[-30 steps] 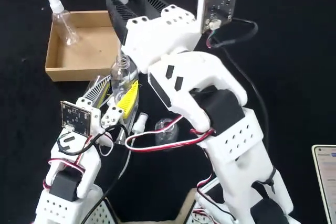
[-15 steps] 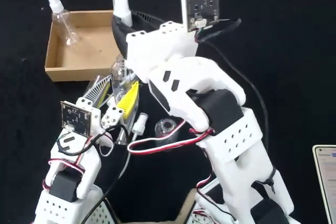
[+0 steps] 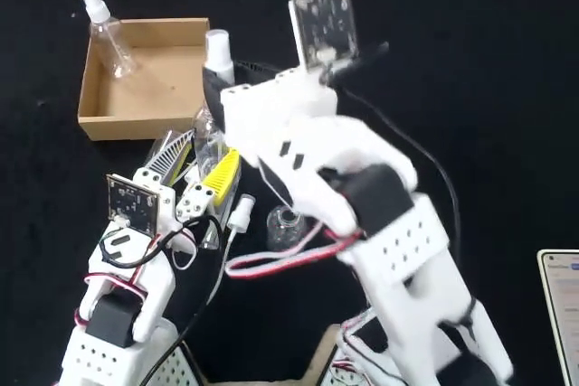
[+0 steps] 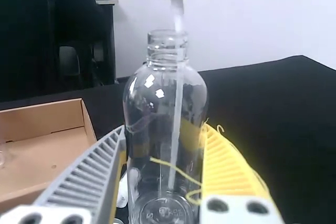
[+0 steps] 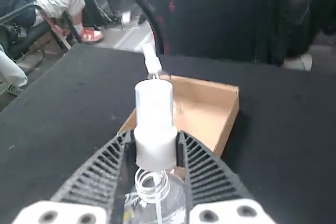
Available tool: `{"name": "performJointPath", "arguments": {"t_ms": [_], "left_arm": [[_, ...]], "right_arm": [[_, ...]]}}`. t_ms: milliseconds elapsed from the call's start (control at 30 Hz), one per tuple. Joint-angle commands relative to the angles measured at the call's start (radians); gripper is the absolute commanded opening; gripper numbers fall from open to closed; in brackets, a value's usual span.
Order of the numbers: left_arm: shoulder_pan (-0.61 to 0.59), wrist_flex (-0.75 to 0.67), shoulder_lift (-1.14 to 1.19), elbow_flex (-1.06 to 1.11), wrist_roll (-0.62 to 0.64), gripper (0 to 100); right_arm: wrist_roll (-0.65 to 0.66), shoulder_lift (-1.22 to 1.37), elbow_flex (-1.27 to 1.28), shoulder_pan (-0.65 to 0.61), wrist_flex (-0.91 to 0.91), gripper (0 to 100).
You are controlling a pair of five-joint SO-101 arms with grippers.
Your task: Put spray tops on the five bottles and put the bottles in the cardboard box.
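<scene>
Spray top in end effector, over bottle

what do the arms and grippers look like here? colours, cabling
Both arms are white printed shells with black servos: left arm, right arm. Red, white and black wires loop between joints. Left gripper has one grey and one yellow ribbed finger; right gripper has two dark ribbed fingers on white bases.

The white plastic spray top has been brought down by the right gripper, closer to the open neck of the clear plastic bottle, and the right arm's wrist camera board has been swung leftward and lowered.
</scene>
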Motion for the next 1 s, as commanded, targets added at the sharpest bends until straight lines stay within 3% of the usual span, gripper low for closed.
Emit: {"name": "performJointPath", "arguments": {"t_ms": [0, 167, 367, 600, 833, 967], "left_arm": [[-0.001, -0.023, -0.008, -0.013, 0.005, 12], [0.002, -0.023, -0.008, -0.013, 0.005, 12], [-0.001, -0.023, -0.008, -0.012, 0.005, 11], [-0.002, -0.023, -0.008, -0.010, 0.005, 11], [-0.002, -0.023, -0.008, -0.005, 0.003, 11], [-0.004, -0.025, -0.008, -0.007, -0.002, 11]], "right_arm": [[0.052, -0.159, 0.159, -0.012, -0.169, 2.6], [0.100, -0.269, 0.348, -0.021, -0.324, 2.7], [0.118, -0.252, 0.354, -0.049, -0.324, 13.6], [0.118, -0.245, 0.348, -0.049, -0.328, 13.7], [0.118, -0.274, 0.232, -0.041, -0.241, 13.7], [0.120, -0.348, 0.136, 0.046, -0.098, 13.7]]}}
